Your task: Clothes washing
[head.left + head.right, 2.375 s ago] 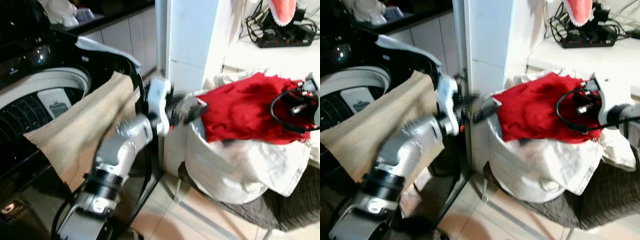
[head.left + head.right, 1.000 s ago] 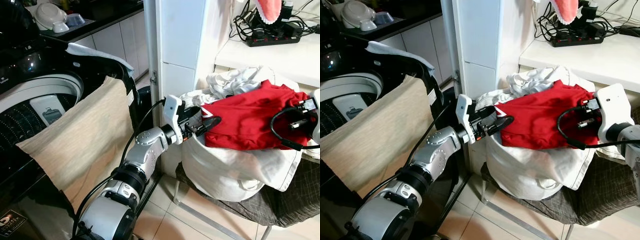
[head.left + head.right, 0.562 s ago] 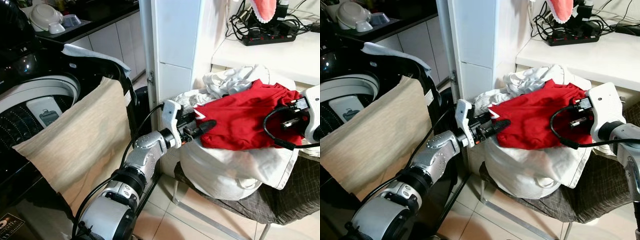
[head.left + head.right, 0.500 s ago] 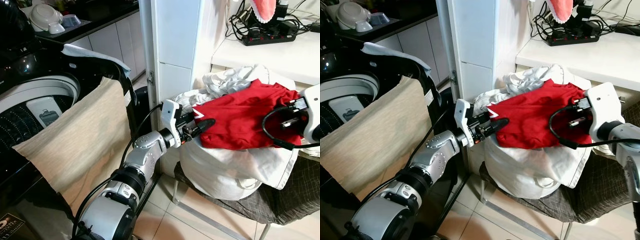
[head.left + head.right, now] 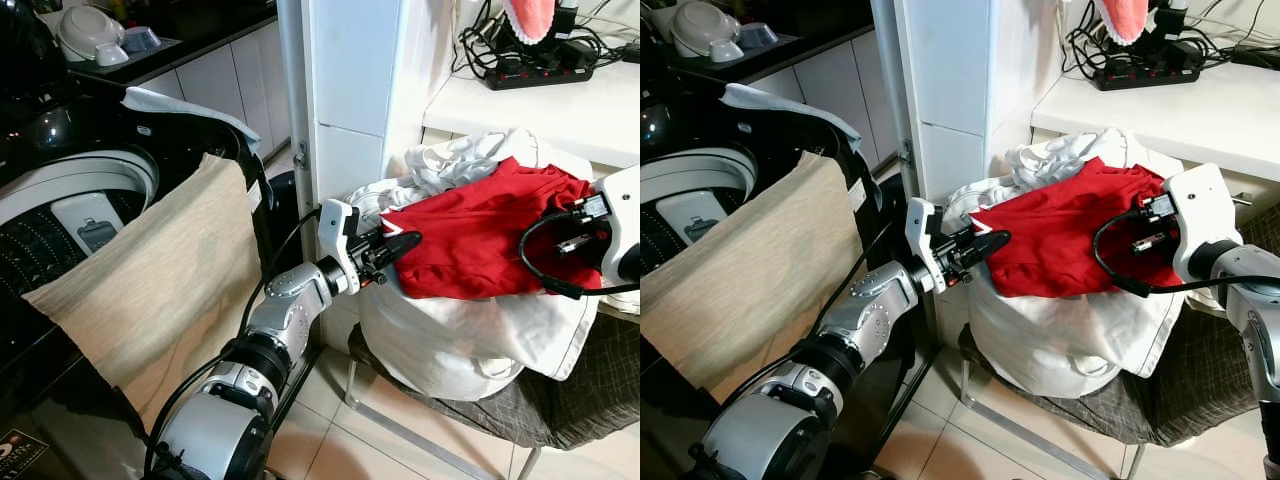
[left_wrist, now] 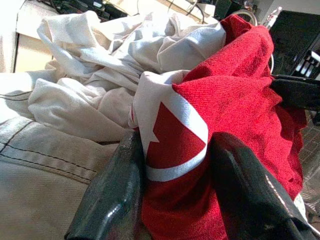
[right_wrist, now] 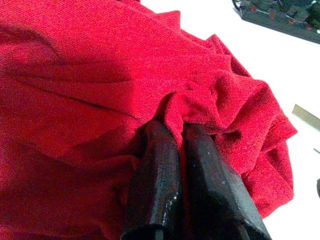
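Observation:
A red garment [image 5: 480, 235] lies on top of a full white laundry bag [image 5: 450, 340] on a chair. My left gripper [image 5: 398, 242] is open around its left corner, where a white stripe [image 6: 172, 130] shows between the two black fingers [image 6: 112, 197]. My right gripper [image 7: 172, 132] is shut on a fold of the same red garment at its far right side, with its white wrist [image 5: 625, 220] beside the bag. Crumpled white clothes [image 5: 460, 160] lie under and behind the red one.
An open top-loading washing machine [image 5: 80, 190] stands at the left, with a beige cloth [image 5: 160, 290] draped over its front rim. A white pillar [image 5: 350, 90] rises between the machine and the bag. Behind the bag, a counter holds a power strip and cables [image 5: 540, 70]. The floor is tiled.
The view has steadied after an earlier blur. My left gripper has drawn slightly left with the red corner between its open fingers. The right gripper keeps its hold on the garment.

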Tool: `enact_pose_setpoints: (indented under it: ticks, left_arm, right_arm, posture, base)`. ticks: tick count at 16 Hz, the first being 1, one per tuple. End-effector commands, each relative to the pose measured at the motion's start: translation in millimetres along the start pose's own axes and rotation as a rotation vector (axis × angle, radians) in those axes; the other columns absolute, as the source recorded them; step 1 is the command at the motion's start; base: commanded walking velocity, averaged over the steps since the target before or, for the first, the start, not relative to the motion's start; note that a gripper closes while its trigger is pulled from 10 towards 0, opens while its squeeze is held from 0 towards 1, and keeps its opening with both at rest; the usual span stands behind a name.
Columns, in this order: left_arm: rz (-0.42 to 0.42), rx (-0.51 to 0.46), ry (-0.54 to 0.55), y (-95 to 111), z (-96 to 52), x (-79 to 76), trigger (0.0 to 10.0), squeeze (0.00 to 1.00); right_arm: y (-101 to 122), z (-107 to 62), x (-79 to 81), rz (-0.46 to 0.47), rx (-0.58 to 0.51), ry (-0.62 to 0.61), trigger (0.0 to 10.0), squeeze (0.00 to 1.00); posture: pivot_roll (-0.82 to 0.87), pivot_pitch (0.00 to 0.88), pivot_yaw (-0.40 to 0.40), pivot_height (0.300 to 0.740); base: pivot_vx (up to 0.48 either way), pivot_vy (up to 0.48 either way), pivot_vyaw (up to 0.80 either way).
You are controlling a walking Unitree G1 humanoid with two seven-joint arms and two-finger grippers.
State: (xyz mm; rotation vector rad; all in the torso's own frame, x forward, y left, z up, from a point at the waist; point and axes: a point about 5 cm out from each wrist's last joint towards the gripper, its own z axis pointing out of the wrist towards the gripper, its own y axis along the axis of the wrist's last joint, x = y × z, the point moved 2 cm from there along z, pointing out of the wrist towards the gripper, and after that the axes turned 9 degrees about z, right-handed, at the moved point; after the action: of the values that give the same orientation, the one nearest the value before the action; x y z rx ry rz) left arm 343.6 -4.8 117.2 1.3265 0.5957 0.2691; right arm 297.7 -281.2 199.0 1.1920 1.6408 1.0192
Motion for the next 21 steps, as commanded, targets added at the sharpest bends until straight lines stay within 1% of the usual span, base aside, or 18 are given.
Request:
enact_pose_setpoints:
  ticks: [1, 4, 5, 6, 7, 11, 14, 15, 16, 18, 19, 20, 21]
  left_arm:
    - [-0.120, -0.101, -0.176, 8, 50.2, -67.9, 0.0, 0.00]
    - [-0.126, -0.103, -0.182, 8, 50.2, -68.4, 0.0, 0.00]
    - [-0.134, -0.108, -0.175, 9, 50.2, -67.1, 0.0, 0.00]
    - [-0.135, -0.110, -0.172, 9, 50.1, -66.6, 0.0, 0.00]
    - [-0.139, -0.114, -0.170, 10, 50.1, -65.6, 0.0, 0.00]
    - [-0.149, -0.123, -0.168, 12, 49.8, -64.3, 0.0, 0.00]
    - [-0.149, -0.124, -0.158, 13, 48.9, -61.7, 0.0, 0.00]
    - [-0.150, -0.125, -0.154, 13, 48.5, -60.6, 0.0, 0.00]
    - [-0.152, -0.128, -0.150, 14, 48.1, -59.3, 0.0, 0.00]
    - [-0.153, -0.132, -0.138, 16, 47.3, -55.9, 0.0, 0.00]
    - [-0.152, -0.133, -0.136, 16, 47.3, -55.4, 0.0, 0.00]
    - [-0.145, -0.147, -0.110, 20, 46.9, -50.6, 0.0, 0.00]
    - [-0.114, -0.173, -0.075, 31, 45.6, -41.2, 0.0, 0.00]
  right_arm:
    - [6, 1.2, 4.3, -0.015, -0.013, 0.006, 0.0, 0.00]
    - [6, 1.1, 3.8, -0.017, -0.013, 0.001, 0.0, 0.00]
    - [7, 0.9, 4.0, -0.035, -0.014, -0.002, 10.0, 0.91]
    - [7, 1.1, 5.8, -0.015, -0.020, 0.017, 10.0, 0.91]
    - [8, 0.7, 7.2, -0.007, -0.023, 0.030, 10.0, 1.00]
    - [11, -0.6, 7.1, -0.013, -0.034, 0.030, 10.0, 1.00]
    - [20, -5.7, 9.7, -0.009, -0.085, 0.065, 10.0, 1.00]
    - [24, -8.5, 9.7, -0.023, -0.103, 0.068, 10.0, 1.00]
    - [28, -11.9, 10.1, -0.010, -0.125, 0.080, 10.0, 1.00]
    - [35, -22.1, 13.9, -0.003, -0.162, 0.138, 10.0, 1.00]
    - [37, -24.4, 14.7, 0.000, -0.171, 0.153, 10.0, 1.00]
    - [44, -34.5, 23.0, -0.007, -0.215, 0.242, 10.0, 1.00]
    - [51, -47.4, 33.3, -0.002, -0.261, 0.343, 10.0, 1.00]
  posture:
    - [-0.20, 0.000, 0.089, 0.740]
    - [-0.20, 0.000, 0.090, 0.740]
    - [-0.20, 0.000, 0.091, 0.740]
    - [-0.20, 0.000, 0.091, 0.740]
    - [-0.20, 0.000, 0.092, 0.740]
    - [-0.20, 0.000, 0.094, 0.740]
    - [-0.19, 0.000, 0.096, 0.740]
    - [-0.19, 0.000, 0.097, 0.740]
    - [-0.19, 0.000, 0.100, 0.740]
    - [-0.19, 0.000, 0.100, 0.740]
    - [-0.19, 0.000, 0.108, 0.740]
    - [-0.19, 0.000, 0.112, 0.740]
    - [-0.19, 0.000, 0.115, 0.740]
  base:
    - [0.000, 0.000, 0.00]
    - [0.000, 0.000, 0.00]
    - [0.000, 0.000, 0.00]
    - [0.000, 0.000, 0.00]
    - [0.000, 0.000, 0.00]
    - [0.000, 0.000, 0.00]
    - [0.000, 0.000, 0.00]
    - [0.000, 0.000, 0.00]
    - [0.000, 0.000, 0.00]
    - [0.000, 0.000, 0.00]
    - [0.000, 0.000, 0.00]
    - [0.000, 0.000, 0.00]
    - [0.000, 0.000, 0.00]
